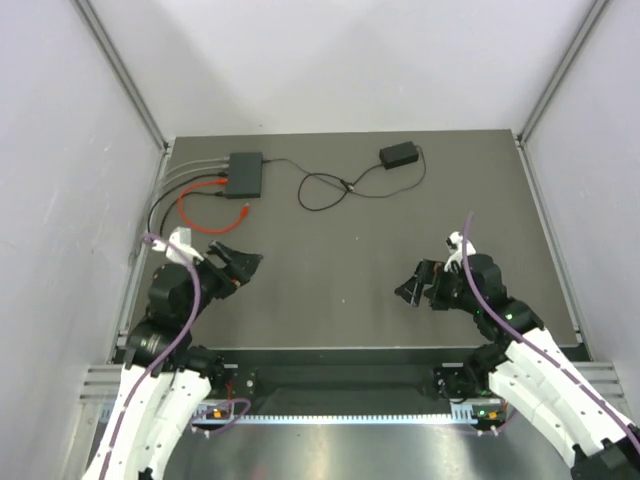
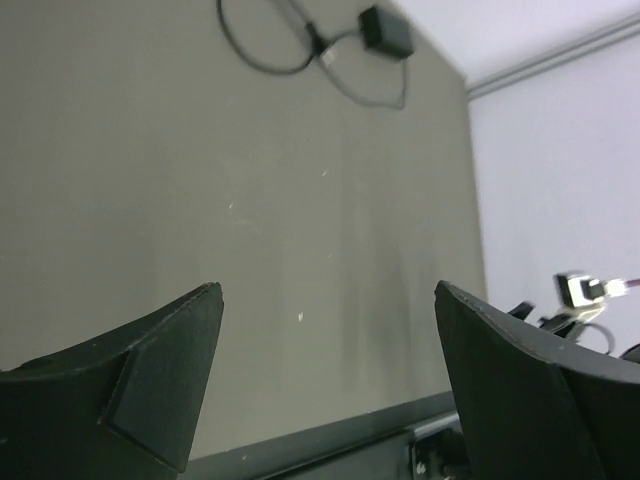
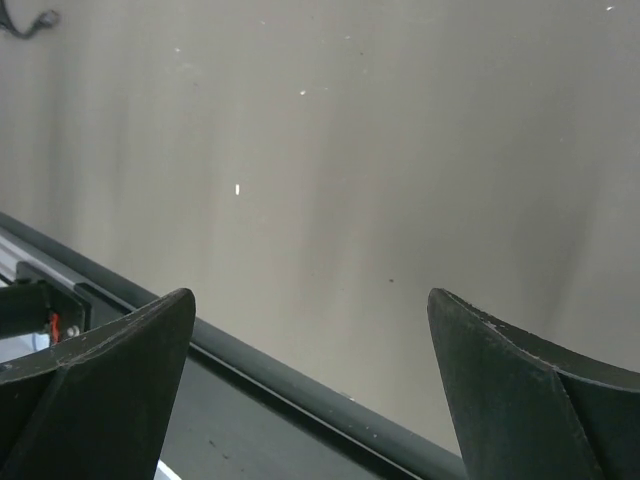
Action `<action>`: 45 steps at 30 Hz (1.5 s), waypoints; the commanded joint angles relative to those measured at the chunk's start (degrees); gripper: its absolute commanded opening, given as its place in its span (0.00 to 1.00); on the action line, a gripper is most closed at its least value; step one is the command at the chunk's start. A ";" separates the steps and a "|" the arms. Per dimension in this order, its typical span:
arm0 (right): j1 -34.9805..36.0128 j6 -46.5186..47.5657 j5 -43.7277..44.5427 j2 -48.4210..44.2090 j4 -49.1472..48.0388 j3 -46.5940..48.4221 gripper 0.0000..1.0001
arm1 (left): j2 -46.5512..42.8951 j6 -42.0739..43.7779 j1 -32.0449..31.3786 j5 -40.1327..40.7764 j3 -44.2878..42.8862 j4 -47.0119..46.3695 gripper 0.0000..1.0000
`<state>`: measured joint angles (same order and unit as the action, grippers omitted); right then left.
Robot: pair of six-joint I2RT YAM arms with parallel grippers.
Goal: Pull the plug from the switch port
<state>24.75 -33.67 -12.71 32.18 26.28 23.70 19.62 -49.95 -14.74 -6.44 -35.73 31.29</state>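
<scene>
Hovering by the near edge of the table (image 1: pixel 350 230), the left gripper (image 1: pixel 248 270) and right gripper (image 1: pixel 408 282) both have their jaws wide apart and hold nothing. The switch (image 1: pixel 245 173) lies toward the far left corner, well apart from both. Grey cables (image 1: pixel 190 165) and a red cable (image 1: pixel 195 195) run to its left side (which plug is meant, I cannot tell). Nothing looks pulled yet, so the reach, grip and pull all remain.
</scene>
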 commanded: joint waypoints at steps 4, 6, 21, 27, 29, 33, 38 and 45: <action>0.65 5.63 -2.75 12.18 -6.94 10.30 1.00 | 16.38 2.32 0.15 -2.27 -0.92 -2.72 0.86; 0.82 6.33 -3.90 19.45 -9.57 14.16 1.00 | 19.74 0.83 0.15 0.36 -2.15 -6.05 0.86; 5.48 2.30 -3.90 57.97 -36.55 40.62 0.87 | 50.16 3.73 11.57 2.40 -21.58 -17.57 0.73; 6.45 -0.95 -6.44 72.39 -42.97 52.13 0.72 | 59.64 3.55 17.37 0.46 -23.60 -22.84 0.59; 6.62 -2.88 -8.20 77.38 -46.13 54.76 0.72 | 61.50 3.37 19.22 -0.41 -24.04 -24.77 0.55; 6.89 -6.84 -12.24 84.26 -48.68 60.49 0.65 | 67.81 3.20 21.15 -1.64 -25.97 -27.68 0.53; 7.68 -6.77 -12.78 82.70 -49.67 58.04 0.64 | 74.07 -1.53 22.21 0.98 -28.52 -30.22 0.47; 7.77 -0.35 -9.27 70.14 -43.25 48.12 0.64 | 81.71 -7.43 24.49 7.76 -28.44 -38.39 0.44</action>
<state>31.66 -38.04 -23.22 111.11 -16.80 74.28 99.48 -53.63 7.90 -2.13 -63.11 1.23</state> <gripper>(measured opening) 0.642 0.444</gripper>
